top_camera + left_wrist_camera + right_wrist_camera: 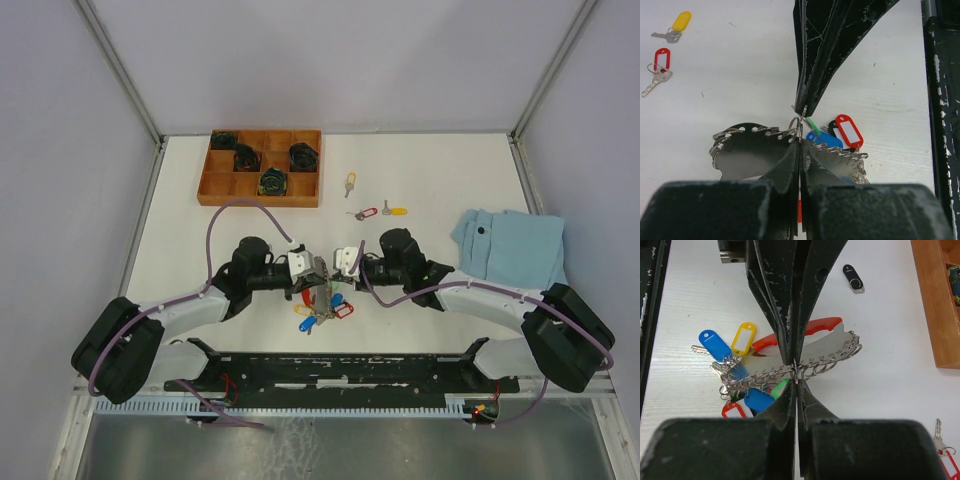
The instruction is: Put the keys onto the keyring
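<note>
The keyring (321, 284) is a grey metal plate (812, 351) edged with small split rings, with a red strap (816, 326) and blue, yellow, red and green tags. It is held just above the table between my two arms. My left gripper (800, 141) and my right gripper (797, 381) meet tip to tip, each shut on the same small ring (796, 123) at the plate's edge. Three loose keys lie beyond: two with yellow tags and one with a red tag (661, 59).
A wooden compartment tray (260, 167) with dark coiled items stands at the back left. A folded blue cloth (510, 245) lies at the right. A small black fob (854, 278) rests on the table near the keyring.
</note>
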Motion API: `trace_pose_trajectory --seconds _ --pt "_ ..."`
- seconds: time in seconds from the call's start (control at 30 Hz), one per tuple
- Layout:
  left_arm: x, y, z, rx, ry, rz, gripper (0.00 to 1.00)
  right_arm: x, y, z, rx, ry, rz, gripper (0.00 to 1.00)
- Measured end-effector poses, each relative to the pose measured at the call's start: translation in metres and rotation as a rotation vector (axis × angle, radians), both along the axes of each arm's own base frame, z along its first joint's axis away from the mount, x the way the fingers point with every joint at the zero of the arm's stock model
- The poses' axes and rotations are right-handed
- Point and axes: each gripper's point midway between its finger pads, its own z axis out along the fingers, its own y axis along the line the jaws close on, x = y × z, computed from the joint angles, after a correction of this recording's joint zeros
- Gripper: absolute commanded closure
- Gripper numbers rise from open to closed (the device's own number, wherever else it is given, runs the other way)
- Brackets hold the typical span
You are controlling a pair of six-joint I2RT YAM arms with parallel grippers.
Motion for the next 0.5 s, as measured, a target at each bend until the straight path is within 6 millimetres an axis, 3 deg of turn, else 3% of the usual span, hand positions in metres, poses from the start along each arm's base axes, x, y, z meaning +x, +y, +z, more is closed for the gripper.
trace_pose_trajectory --seconds 0.3,0.5 --pt "0.0 0.0 0.001 -0.008 -0.012 0.0 0.97 -0.004 -0.007 -0.014 -0.017 0.03 -0.019 0.99" --pt "0.0 0.0 0.001 -0.008 -0.012 0.0 0.97 -0.002 -0.005 -0.011 -0.003 0.023 -0.023 0.99"
